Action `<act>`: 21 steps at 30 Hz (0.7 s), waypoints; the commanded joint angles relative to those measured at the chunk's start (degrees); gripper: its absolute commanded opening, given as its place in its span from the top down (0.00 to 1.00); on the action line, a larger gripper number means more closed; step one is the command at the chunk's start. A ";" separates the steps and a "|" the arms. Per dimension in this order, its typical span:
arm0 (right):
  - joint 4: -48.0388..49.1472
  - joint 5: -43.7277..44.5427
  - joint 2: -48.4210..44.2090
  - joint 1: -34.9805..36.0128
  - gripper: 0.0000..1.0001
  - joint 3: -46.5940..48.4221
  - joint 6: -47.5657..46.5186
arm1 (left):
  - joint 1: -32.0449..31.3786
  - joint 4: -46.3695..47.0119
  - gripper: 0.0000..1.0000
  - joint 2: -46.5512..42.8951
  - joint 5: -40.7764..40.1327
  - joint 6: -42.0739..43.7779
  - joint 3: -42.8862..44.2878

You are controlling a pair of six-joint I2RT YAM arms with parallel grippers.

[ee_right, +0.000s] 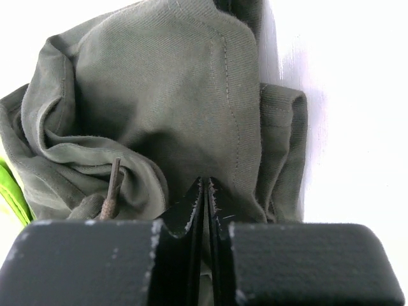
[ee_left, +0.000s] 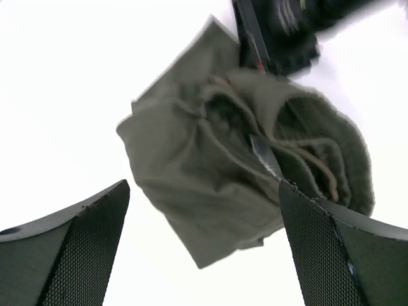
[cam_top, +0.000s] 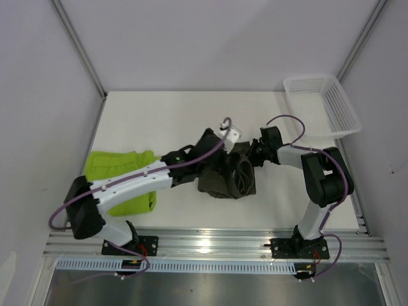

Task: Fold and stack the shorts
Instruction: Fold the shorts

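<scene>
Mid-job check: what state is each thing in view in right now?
lime shorts: lying flat, looks folded.
olive shorts: bunched and creased, not folded.
basket: upright, empty.
left gripper: open, above the olive shorts.
right gripper: jaws nearly together at the olive cloth; pinch unclear.

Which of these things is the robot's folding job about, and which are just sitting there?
For the job:
lime green shorts
olive-grey shorts

Just lying about:
white mesh basket, at the far right corner of the table
</scene>
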 commanded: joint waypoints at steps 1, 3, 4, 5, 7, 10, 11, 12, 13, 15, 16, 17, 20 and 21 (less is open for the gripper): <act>-2.90 0.48 -0.59 -0.47 0.92 0.58 -1.90 | 5.26 9.62 0.01 -9.75 15.59 -4.20 -4.40; -3.08 0.57 -0.41 -0.47 0.91 0.93 -1.90 | 7.02 11.04 0.01 -10.03 18.42 -5.78 -3.27; -3.17 0.31 -0.50 -0.47 0.90 1.11 -1.99 | 7.37 10.52 0.01 -9.59 19.30 -6.13 -1.69; -3.78 0.31 -0.67 -0.56 0.89 1.46 -2.16 | 7.64 9.64 0.01 -8.63 18.88 -7.44 -0.81; -4.31 0.31 -1.37 -0.82 0.81 1.72 -2.77 | 10.35 7.88 0.01 -8.18 19.65 -9.81 0.17; -5.10 0.39 -4.18 -1.70 0.64 1.29 -3.39 | 16.15 10.85 0.01 -9.67 26.59 -14.39 -4.30; -5.01 -0.30 -4.97 -2.14 0.62 0.76 -3.92 | 18.60 11.65 0.01 -10.28 27.56 -15.44 -7.88; -5.10 -0.74 -6.55 -2.66 0.61 0.58 -4.10 | 19.67 12.00 0.01 -10.29 27.83 -16.06 -8.79; -5.10 -1.36 -7.35 -3.97 0.60 0.41 -4.27 | 20.81 12.44 0.01 -10.20 28.53 -16.59 -9.40; -5.28 -4.52 -8.49 -5.21 0.58 -0.03 -4.45 | 23.45 13.67 0.01 -9.68 29.33 -17.47 -12.57; -5.36 -5.92 -9.63 -6.18 0.57 -0.38 -4.19 | 24.24 15.16 0.01 -9.33 30.03 -18.25 -13.88; -4.23 -9.41 -10.25 -6.62 0.53 -1.00 -3.40 | 25.47 15.95 0.01 -8.98 31.43 -18.70 -14.33; -0.81 -14.00 -12.88 -8.46 0.41 -4.51 -1.38 | 26.36 19.55 0.01 -7.48 32.31 -20.46 -17.32; 0.51 -17.07 -13.67 -9.17 0.39 -6.87 -0.33 | 26.36 20.35 0.01 -7.13 33.10 -20.72 -18.36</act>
